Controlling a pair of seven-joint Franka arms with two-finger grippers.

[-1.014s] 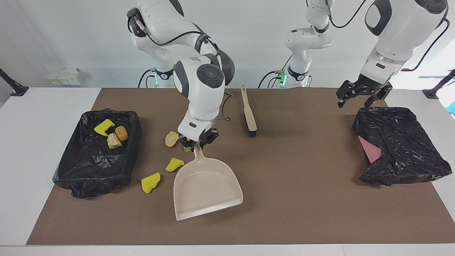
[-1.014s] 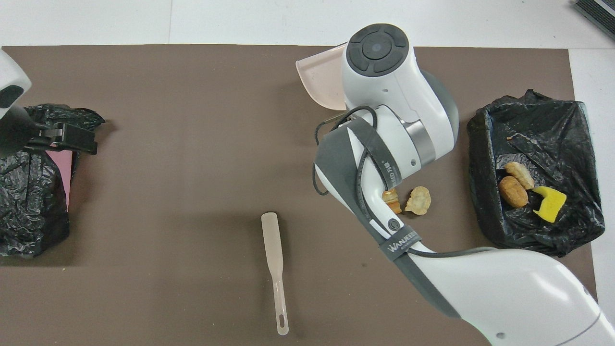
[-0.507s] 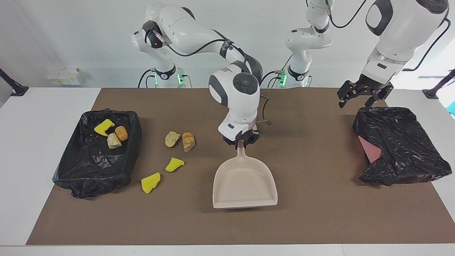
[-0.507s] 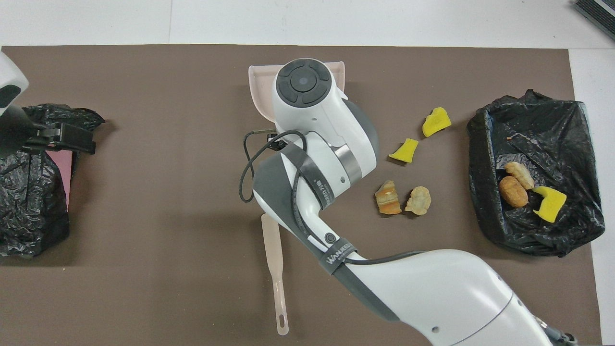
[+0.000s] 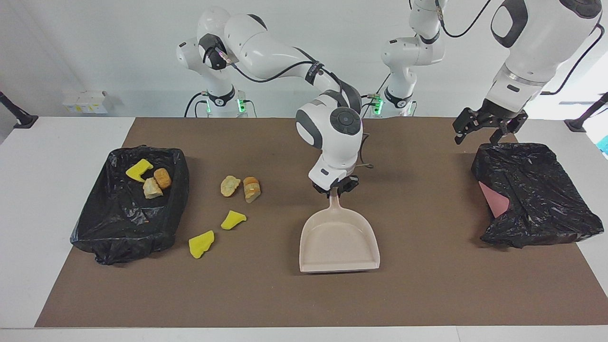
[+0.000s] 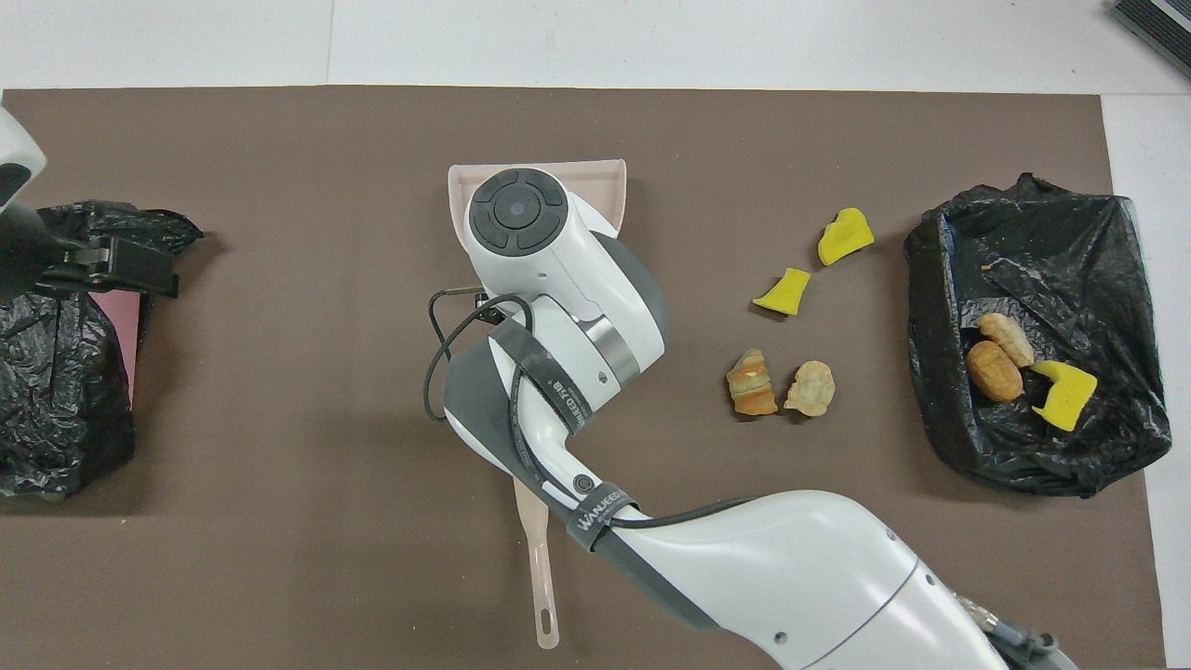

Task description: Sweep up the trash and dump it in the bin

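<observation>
My right gripper (image 5: pixel 335 189) is shut on the handle of the beige dustpan (image 5: pixel 339 242), which is held level just above the middle of the mat with nothing in it; its open lip (image 6: pixel 609 177) points away from the robots. Two tan trash lumps (image 5: pixel 230 185) (image 5: pixel 251 188) and two yellow chunks (image 5: pixel 233 219) (image 5: pixel 201 243) lie on the mat between the dustpan and the black-lined bin (image 5: pixel 118 223) at the right arm's end. That bin holds a yellow chunk (image 5: pixel 138 170) and two tan lumps (image 5: pixel 152 188). My left gripper (image 5: pixel 475 137) hangs open over the other bin's edge.
A second black-lined bin (image 5: pixel 536 190), with pink showing at its side, stands at the left arm's end. The beige brush (image 6: pixel 540 577) lies on the mat near the robots, partly covered by the right arm in the overhead view.
My right gripper has carried the dustpan away from the scraps toward the mat's middle and turned it square to the table. The left arm has barely moved.
</observation>
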